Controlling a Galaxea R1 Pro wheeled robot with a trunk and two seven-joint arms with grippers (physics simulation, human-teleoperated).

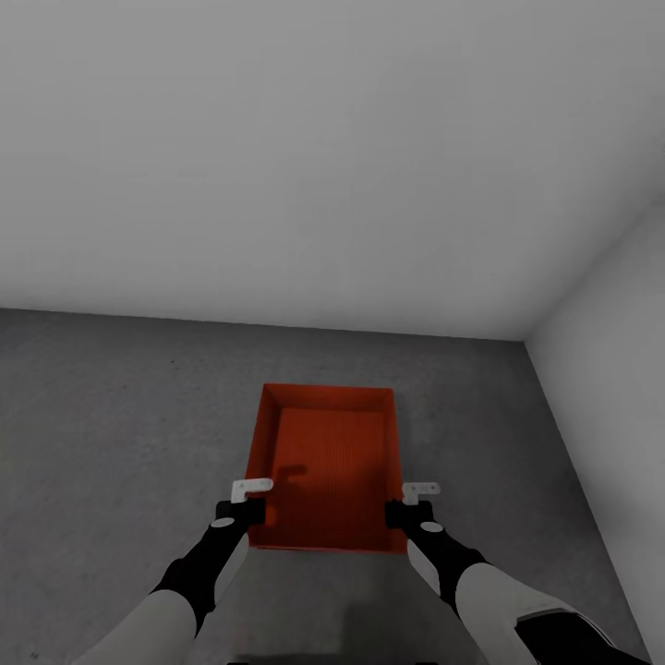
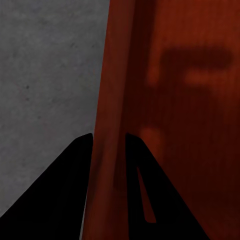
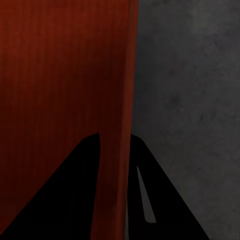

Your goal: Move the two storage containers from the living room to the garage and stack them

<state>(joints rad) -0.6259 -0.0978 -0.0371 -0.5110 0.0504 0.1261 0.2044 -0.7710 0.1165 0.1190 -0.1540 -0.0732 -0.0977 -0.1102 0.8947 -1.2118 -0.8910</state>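
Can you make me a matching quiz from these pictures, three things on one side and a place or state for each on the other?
Things:
1. storage container
2. left gripper
3. right gripper
4. floor

Descriptions:
A. dark grey and speckled
B. clamped on the bin's right side wall
C. orange-red, open-topped, held between both arms
D. clamped on the bin's left side wall

Pairs: 1-C, 2-D, 3-B, 4-A

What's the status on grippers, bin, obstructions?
Left gripper and right gripper each clamped on a side wall of the orange-red rectangular topless bin. Bin over dark grey concrete floor. Second bin unseen.
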